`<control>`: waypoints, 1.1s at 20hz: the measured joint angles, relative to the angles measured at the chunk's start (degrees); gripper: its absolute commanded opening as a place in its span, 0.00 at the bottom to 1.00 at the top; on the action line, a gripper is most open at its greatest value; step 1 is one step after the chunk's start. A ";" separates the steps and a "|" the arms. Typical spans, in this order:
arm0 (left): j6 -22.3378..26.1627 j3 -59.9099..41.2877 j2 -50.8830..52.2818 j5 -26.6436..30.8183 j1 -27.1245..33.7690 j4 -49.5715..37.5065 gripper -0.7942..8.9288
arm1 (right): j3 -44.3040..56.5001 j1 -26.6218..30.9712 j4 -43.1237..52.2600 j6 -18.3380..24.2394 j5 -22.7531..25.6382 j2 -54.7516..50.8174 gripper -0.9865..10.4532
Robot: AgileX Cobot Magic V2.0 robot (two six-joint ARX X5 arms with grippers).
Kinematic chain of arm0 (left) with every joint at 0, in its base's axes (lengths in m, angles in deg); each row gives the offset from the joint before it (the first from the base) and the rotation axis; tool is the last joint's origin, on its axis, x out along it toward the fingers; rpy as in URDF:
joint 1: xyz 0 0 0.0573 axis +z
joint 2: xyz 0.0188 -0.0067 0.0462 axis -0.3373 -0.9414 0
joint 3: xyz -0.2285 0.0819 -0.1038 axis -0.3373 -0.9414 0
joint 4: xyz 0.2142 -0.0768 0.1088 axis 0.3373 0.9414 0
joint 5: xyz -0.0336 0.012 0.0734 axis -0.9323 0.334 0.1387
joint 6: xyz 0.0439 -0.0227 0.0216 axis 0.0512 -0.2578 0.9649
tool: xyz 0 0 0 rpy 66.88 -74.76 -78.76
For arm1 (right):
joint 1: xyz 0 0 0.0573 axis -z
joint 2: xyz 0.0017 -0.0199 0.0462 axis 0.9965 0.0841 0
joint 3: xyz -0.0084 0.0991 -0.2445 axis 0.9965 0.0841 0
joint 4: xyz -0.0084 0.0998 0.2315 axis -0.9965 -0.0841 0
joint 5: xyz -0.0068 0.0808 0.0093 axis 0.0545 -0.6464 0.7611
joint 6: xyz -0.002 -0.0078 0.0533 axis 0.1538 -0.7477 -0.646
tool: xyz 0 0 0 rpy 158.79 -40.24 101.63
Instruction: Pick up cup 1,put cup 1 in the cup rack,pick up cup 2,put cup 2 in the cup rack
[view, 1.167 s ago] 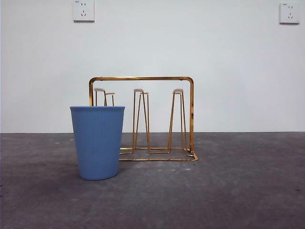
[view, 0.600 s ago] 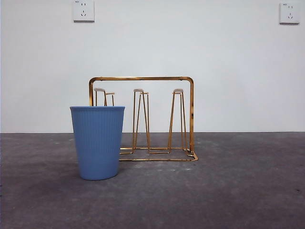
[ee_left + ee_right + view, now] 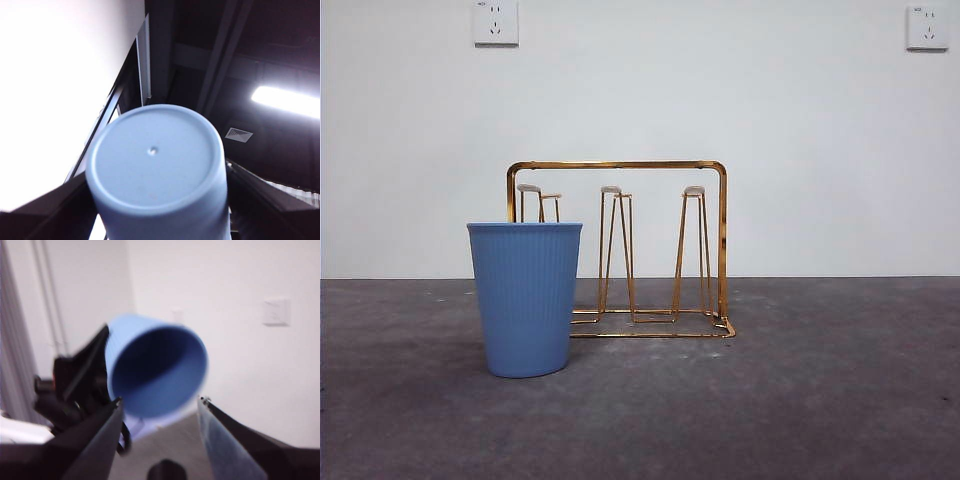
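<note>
One blue ribbed cup [image 3: 525, 300] stands upright on the table, in front of the left end of the gold wire cup rack [image 3: 620, 164], whose prongs carry nothing. A second blue cup [image 3: 155, 165] is held up out of the front view, my left gripper [image 3: 157, 202] shut on its sides and its flat bottom facing the wrist camera. The right wrist view shows this cup [image 3: 155, 365] tilted in the air, its mouth turned toward my right gripper [image 3: 160, 401]. That gripper is open, holds nothing and sits a short way from the cup. Neither arm appears in the front view.
The dark grey table [image 3: 820, 400] runs to a white wall with two sockets [image 3: 495, 22]. The rack stands mid-table behind the standing cup.
</note>
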 measured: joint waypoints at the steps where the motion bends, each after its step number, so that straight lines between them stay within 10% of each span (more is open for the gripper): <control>1: 0.04 0.00 0.20 -0.52 0.13 1.01 0.07 | 0.00 0.00 -2.60 1.25 2.23 -0.87 0.31; 12: 14.43 0.00 2.49 1.33 0.87 32.06 0.07 | 0.00 0.02 -26.32 9.97 19.85 -6.75 0.31; 22: 34.21 0.00 0.55 16.24 -0.63 52.59 0.07 | 0.00 0.02 -28.72 11.93 22.47 -8.70 0.31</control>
